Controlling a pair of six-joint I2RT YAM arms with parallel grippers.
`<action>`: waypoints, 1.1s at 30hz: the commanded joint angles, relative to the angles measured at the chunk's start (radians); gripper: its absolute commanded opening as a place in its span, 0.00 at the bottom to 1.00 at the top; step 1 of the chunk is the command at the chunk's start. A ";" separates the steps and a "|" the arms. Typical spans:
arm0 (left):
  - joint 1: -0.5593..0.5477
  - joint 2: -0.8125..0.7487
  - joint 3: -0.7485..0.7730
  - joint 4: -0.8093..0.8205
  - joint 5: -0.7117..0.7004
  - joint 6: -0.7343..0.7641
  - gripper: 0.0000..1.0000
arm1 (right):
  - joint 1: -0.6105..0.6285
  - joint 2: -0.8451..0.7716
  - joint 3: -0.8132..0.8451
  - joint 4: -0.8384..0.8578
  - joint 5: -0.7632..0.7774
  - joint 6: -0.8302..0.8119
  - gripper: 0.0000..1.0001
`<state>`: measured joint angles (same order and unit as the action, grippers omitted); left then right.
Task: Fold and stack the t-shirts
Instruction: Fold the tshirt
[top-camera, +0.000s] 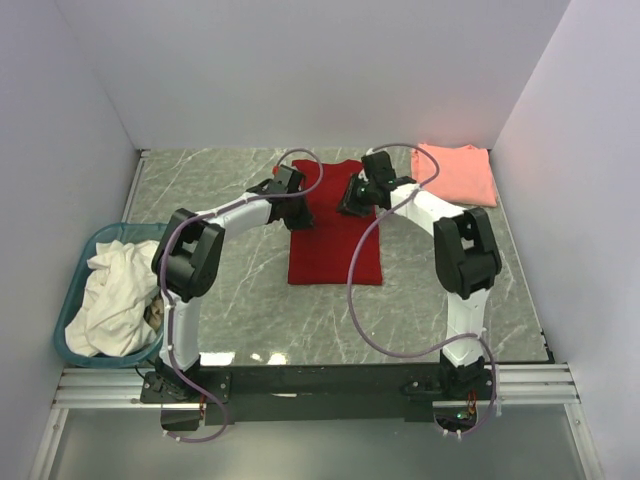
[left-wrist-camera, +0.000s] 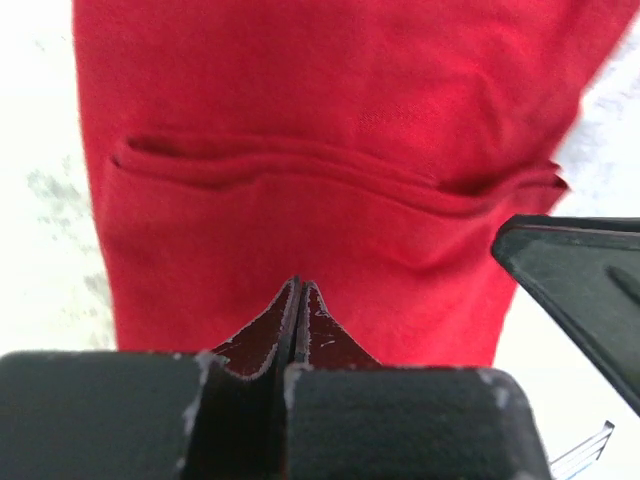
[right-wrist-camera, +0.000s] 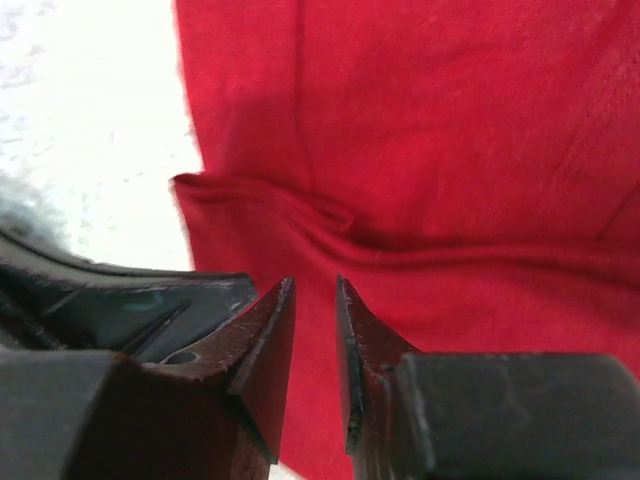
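Observation:
The deep red t-shirt (top-camera: 335, 245) lies on the table as a long folded strip, with a crosswise crease near its far end (left-wrist-camera: 330, 175). The salmon-pink t-shirt (top-camera: 458, 172) lies folded at the back right corner. My left gripper (top-camera: 290, 190) hovers over the red shirt's middle part, its jaws (left-wrist-camera: 298, 284) pressed together with no cloth between them. My right gripper (top-camera: 355, 198) is over the middle part too, its jaws (right-wrist-camera: 315, 285) slightly apart above the red cloth (right-wrist-camera: 440, 130), holding nothing. Each wrist view shows the other gripper close beside it.
A teal basket (top-camera: 72, 300) with white cloth (top-camera: 115, 295) stands at the table's left edge. White walls close in the back and both sides. Purple cables loop over the marble table (top-camera: 250, 300) near the red shirt.

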<state>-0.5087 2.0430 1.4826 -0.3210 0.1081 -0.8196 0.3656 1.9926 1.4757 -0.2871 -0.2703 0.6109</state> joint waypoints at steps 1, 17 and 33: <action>0.028 0.028 0.059 -0.012 0.024 0.028 0.01 | -0.002 0.046 0.070 -0.063 0.009 -0.017 0.29; 0.093 0.077 0.070 -0.021 0.048 0.042 0.01 | -0.019 0.264 0.301 -0.142 0.025 -0.049 0.29; 0.061 -0.234 -0.142 0.100 0.156 -0.035 0.10 | -0.054 0.008 0.319 -0.222 0.026 -0.103 0.37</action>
<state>-0.4252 1.8767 1.3876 -0.2756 0.2249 -0.8185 0.3206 2.1567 1.8263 -0.5129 -0.2462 0.5110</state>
